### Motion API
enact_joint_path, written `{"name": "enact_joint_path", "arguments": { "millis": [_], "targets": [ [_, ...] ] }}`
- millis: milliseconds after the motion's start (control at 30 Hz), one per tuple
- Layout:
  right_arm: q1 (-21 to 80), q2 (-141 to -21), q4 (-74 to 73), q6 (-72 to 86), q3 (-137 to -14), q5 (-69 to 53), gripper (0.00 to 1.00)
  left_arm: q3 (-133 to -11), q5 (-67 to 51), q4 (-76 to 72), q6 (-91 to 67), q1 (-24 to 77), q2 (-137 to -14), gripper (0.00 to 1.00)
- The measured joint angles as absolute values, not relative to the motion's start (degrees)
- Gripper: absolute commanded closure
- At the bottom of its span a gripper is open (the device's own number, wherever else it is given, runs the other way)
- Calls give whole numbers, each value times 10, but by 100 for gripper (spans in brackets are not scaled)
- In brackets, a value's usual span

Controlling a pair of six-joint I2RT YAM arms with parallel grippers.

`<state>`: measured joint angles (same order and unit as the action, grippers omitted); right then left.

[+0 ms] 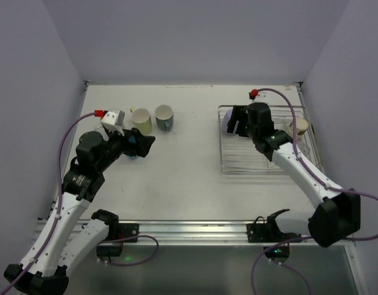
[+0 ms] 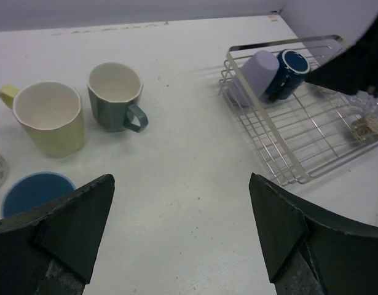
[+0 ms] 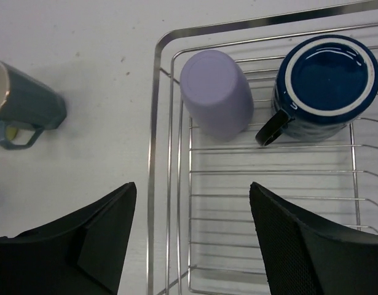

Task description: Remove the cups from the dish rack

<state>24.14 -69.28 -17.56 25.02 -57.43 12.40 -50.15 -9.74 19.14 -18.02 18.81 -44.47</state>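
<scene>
my right jaws hang apart over the dish rack (image 3: 155,153), by the lavender cup (image 3: 216,92) and navy mug (image 3: 327,83) in its far-left corner; left jaws apart, empty.

Metal wire and glazed ware
The dish rack (image 3: 153,123) is made of shiny wire; the navy mug (image 3: 327,83) is glossily glazed.

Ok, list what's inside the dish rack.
The dish rack holds a lavender cup and a navy mug side by side, plus a cream cup near its right edge. The right arm hides part of its floor.
</scene>
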Motion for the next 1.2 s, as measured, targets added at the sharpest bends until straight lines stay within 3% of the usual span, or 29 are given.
{"name": "enact_joint_path", "arguments": {
  "millis": [67, 267, 633, 833, 867, 900, 1000, 1200],
  "targets": [
    [227, -743, -176, 241, -601, 124, 18, -460, -124, 171, -179, 188, -404, 5],
    [204, -878, -181, 223, -685, 126, 21, -366, -171, 165, -171, 188, -324, 4],
    [201, -1019, -190, 198, -815, 147, 19, -364, -215, 144, -168, 188, -334, 4],
    [190, -1070, -196, 194, -828, 155, 27, -364, -224, 143, -168, 188, -337, 4],
    [190, -1075, -197, 194, -828, 154, 32, -364, -224, 143, -167, 188, -338, 4],
    [189, -1081, -197, 193, -828, 155, 45, -364, -224, 142, -167, 188, -338, 4],
    [189, -1082, -197, 191, -835, 155, 63, -364, -224, 142, -167, 188, -344, 4],
    [189, -1030, -176, 192, -787, 152, 71, -364, -224, 142, -168, 188, -356, 5]
  ]
}}
